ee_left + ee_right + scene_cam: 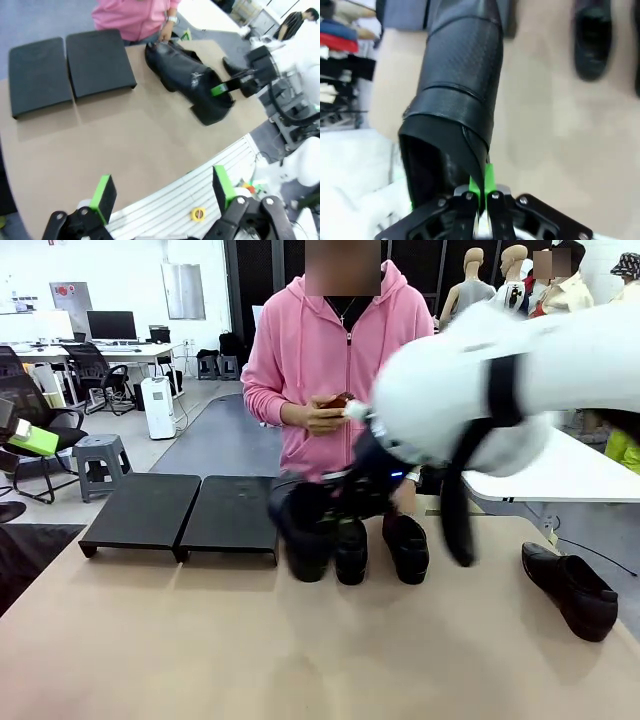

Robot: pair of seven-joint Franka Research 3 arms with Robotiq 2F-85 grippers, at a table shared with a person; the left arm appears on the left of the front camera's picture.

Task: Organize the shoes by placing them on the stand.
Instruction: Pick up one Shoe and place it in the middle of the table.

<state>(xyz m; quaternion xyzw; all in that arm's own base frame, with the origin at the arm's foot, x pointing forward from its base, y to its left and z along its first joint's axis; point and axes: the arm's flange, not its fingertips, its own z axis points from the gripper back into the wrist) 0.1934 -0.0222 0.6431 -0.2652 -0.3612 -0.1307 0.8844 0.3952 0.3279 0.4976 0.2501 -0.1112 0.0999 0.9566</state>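
right arm (pixel 520 390) over shoes (pixel 405 545) | stand (pixel 180 510) just left; lone shoe (pixel 570 588) far right

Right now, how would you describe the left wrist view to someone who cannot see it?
The right arm's fingers pinch the rim of a black shoe over a tan table, beside the bare two-part black stand. A person in a pink top stands at the far edge, and the left arm's fingers, green-padded, stand wide open at the bottom.

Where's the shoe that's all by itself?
In the front view, the lone loafer lies at the table's right side, apart from the other loafers clustered mid-table.
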